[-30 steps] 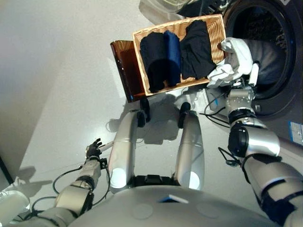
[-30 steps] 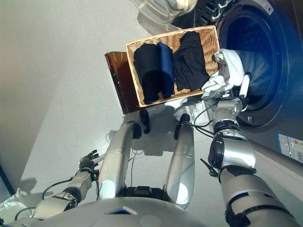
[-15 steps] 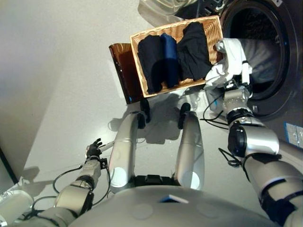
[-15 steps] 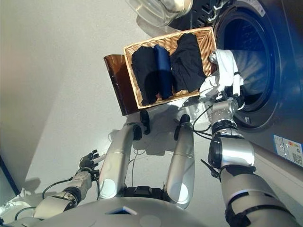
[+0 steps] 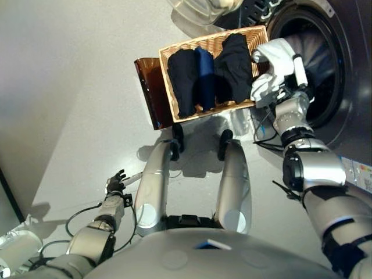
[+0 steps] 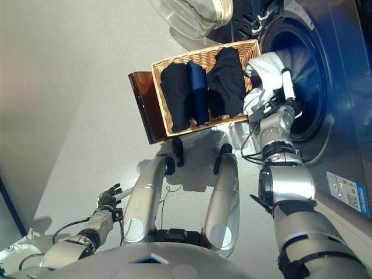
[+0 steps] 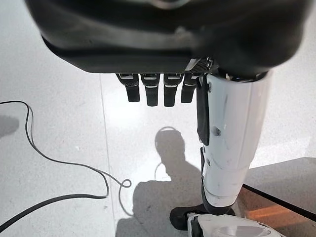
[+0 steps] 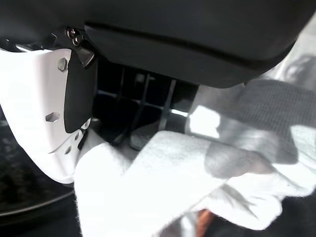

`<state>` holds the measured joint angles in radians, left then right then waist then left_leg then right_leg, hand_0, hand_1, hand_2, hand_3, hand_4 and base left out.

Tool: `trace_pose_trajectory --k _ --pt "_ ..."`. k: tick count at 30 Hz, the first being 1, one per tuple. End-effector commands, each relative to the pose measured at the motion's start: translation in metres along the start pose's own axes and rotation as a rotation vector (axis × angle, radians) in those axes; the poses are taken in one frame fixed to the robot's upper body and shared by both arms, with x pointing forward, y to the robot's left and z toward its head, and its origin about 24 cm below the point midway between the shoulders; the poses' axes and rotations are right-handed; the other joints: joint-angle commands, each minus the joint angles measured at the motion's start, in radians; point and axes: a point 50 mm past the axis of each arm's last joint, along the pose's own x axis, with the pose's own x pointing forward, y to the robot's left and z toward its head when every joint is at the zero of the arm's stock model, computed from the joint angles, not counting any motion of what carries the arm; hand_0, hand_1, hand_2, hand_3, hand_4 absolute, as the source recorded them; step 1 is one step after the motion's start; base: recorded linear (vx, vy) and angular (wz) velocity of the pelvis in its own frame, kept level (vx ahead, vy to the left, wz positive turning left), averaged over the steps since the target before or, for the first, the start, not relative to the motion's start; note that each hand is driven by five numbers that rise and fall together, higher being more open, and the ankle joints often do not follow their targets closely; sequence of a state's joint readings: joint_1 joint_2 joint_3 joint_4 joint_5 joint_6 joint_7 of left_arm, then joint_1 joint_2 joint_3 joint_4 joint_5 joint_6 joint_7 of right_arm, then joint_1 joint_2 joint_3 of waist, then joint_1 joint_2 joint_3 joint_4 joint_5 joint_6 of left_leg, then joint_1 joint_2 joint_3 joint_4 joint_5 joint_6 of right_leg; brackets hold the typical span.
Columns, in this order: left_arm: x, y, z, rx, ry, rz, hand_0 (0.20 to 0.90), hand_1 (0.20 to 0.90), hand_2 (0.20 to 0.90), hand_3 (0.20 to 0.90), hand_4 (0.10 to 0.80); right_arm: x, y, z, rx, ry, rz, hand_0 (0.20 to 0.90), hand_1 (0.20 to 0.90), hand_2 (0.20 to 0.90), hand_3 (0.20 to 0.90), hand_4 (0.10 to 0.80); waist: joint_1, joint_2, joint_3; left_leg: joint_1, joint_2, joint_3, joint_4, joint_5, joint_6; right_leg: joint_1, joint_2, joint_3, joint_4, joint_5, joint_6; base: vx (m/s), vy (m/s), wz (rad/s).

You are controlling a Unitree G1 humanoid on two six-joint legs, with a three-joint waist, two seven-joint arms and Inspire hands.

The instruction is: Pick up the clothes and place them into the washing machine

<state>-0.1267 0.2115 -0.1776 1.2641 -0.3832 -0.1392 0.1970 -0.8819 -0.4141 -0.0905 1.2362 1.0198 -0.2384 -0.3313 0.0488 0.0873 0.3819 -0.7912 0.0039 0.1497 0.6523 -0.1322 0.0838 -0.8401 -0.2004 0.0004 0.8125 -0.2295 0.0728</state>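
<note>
My right hand (image 5: 289,97) is shut on a white garment (image 5: 272,65) and holds it up between the wicker basket (image 5: 174,102) and the round opening of the washing machine (image 5: 317,64). The right wrist view shows the white cloth (image 8: 163,182) bunched under the curled fingers. In the basket lie two dark garments (image 5: 183,80) (image 5: 233,64) and a blue one (image 5: 205,75) between them. My left hand (image 5: 115,185) hangs low at the left over the floor, fingers relaxed and holding nothing.
A brown transparent stool (image 5: 149,96) stands under the basket's left end. The machine's glass door (image 5: 203,7) is swung open at the top. Grey floor (image 5: 75,87) spreads to the left of the basket.
My right hand has carried the white garment a little up and toward the drum opening. The camera has shifted, so basket and machine sit slightly differently. The left hand has not moved.
</note>
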Motion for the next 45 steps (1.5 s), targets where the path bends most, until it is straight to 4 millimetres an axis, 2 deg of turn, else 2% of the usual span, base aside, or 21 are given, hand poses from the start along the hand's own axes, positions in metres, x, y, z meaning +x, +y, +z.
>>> trace_pose_trajectory --k 1,5,11,17,21,24,28,31,42,43,44,45 --pt "-0.005 0.035 -0.034 0.081 0.113 0.113 0.900 0.900 0.900 0.900 0.800 0.006 0.011 0.069 0.177 -0.224 0.003 0.200 0.200 0.200 0.200 0.300 0.017 -0.005 -0.096 0.043 0.000 -0.047 -0.051 -0.034 -0.079 0.047 0.027 -0.013 -0.117 0.041 -0.051 0.035 -0.018 0.08" --pt "-0.006 0.031 -0.037 0.084 0.121 0.098 0.900 0.900 0.900 0.900 0.800 0.010 -0.009 0.088 0.377 -0.252 -0.095 0.200 0.200 0.200 0.200 0.300 0.016 0.016 -0.099 0.051 -0.002 -0.044 -0.061 -0.034 -0.080 0.050 0.031 -0.007 -0.119 0.031 -0.052 0.017 -0.014 0.02" --pt "-0.008 0.024 -0.042 0.102 0.134 0.068 0.900 0.900 0.900 0.900 0.800 0.011 -0.028 0.119 0.531 -0.313 -0.174 0.200 0.200 0.200 0.200 0.300 0.008 0.063 -0.107 0.059 -0.005 -0.035 -0.050 -0.041 -0.081 0.042 0.025 0.013 -0.095 0.010 -0.054 0.017 0.014 0.02" --pt "-0.009 0.021 -0.043 0.113 0.130 0.044 0.900 0.900 0.900 0.900 0.800 0.008 -0.029 0.157 0.485 -0.402 -0.154 0.200 0.200 0.200 0.200 0.300 0.003 0.089 -0.112 0.050 -0.008 -0.017 -0.020 -0.057 -0.081 0.011 0.017 0.035 -0.058 0.000 -0.056 0.004 0.014 -0.02" --pt "-0.009 0.017 -0.042 0.099 0.117 0.029 0.900 0.900 0.900 0.900 0.800 0.005 -0.027 0.175 0.449 -0.451 -0.126 0.200 0.200 0.200 0.200 0.300 -0.002 0.085 -0.106 0.027 -0.005 -0.012 0.032 -0.077 -0.078 -0.016 0.024 0.044 -0.019 -0.015 -0.062 -0.029 -0.012 -0.05" --pt "-0.010 0.012 -0.041 0.090 0.096 0.003 0.900 0.900 0.900 0.900 0.800 0.003 -0.026 0.187 0.426 -0.473 -0.125 0.200 0.200 0.200 0.200 0.300 -0.004 0.083 -0.089 -0.016 0.009 -0.009 0.125 -0.115 -0.073 -0.049 0.033 0.043 0.049 -0.045 -0.069 -0.049 -0.024 -0.02" --pt "-0.011 0.012 -0.043 0.086 0.088 -0.012 0.900 0.900 0.900 0.900 0.800 0.002 -0.030 0.197 0.368 -0.480 -0.145 0.200 0.200 0.200 0.200 0.300 -0.001 0.074 -0.070 -0.054 0.019 -0.015 0.204 -0.151 -0.072 -0.075 0.038 0.036 0.110 -0.070 -0.076 -0.049 -0.030 -0.01" --pt "-0.013 0.012 -0.046 0.086 0.085 -0.027 0.900 0.900 0.900 0.900 0.800 0.001 -0.025 0.203 0.310 -0.475 -0.134 0.200 0.200 0.200 0.200 0.300 0.001 0.074 -0.065 -0.083 0.024 -0.011 0.243 -0.166 -0.072 -0.106 0.041 0.037 0.144 -0.084 -0.079 -0.026 -0.010 0.02" --pt "-0.018 0.013 -0.054 0.090 0.066 -0.055 0.900 0.900 0.900 0.900 0.800 -0.002 -0.024 0.216 0.230 -0.490 -0.144 0.200 0.200 0.200 0.200 0.300 0.014 0.082 -0.063 -0.130 0.023 -0.009 0.291 -0.187 -0.070 -0.156 0.045 0.036 0.196 -0.107 -0.088 -0.003 -0.001 0.02" --pt "-0.018 0.013 -0.051 0.094 0.057 -0.056 0.900 0.900 0.900 0.900 0.800 -0.002 -0.025 0.217 0.240 -0.492 -0.154 0.258 0.258 0.258 0.258 0.341 0.017 0.083 -0.067 -0.129 0.021 -0.008 0.286 -0.185 -0.069 -0.158 0.046 0.035 0.197 -0.108 -0.089 0.000 0.000 0.00" --pt "-0.018 0.013 -0.051 0.094 0.057 -0.056 0.900 0.900 0.900 0.900 0.800 -0.002 -0.025 0.217 0.240 -0.492 -0.154 0.258 0.258 0.258 0.258 0.341 0.017 0.083 -0.067 -0.129 0.021 -0.008 0.285 -0.185 -0.069 -0.158 0.046 0.035 0.196 -0.108 -0.089 0.000 0.000 0.00" --pt "-0.018 0.014 -0.051 0.096 0.057 -0.053 0.900 0.900 0.900 0.900 0.800 -0.002 -0.026 0.216 0.245 -0.490 -0.160 0.642 0.642 0.642 0.642 0.616 0.018 0.084 -0.069 -0.127 0.020 -0.008 0.281 -0.184 -0.069 -0.158 0.047 0.036 0.193 -0.108 -0.089 0.000 0.000 0.00"
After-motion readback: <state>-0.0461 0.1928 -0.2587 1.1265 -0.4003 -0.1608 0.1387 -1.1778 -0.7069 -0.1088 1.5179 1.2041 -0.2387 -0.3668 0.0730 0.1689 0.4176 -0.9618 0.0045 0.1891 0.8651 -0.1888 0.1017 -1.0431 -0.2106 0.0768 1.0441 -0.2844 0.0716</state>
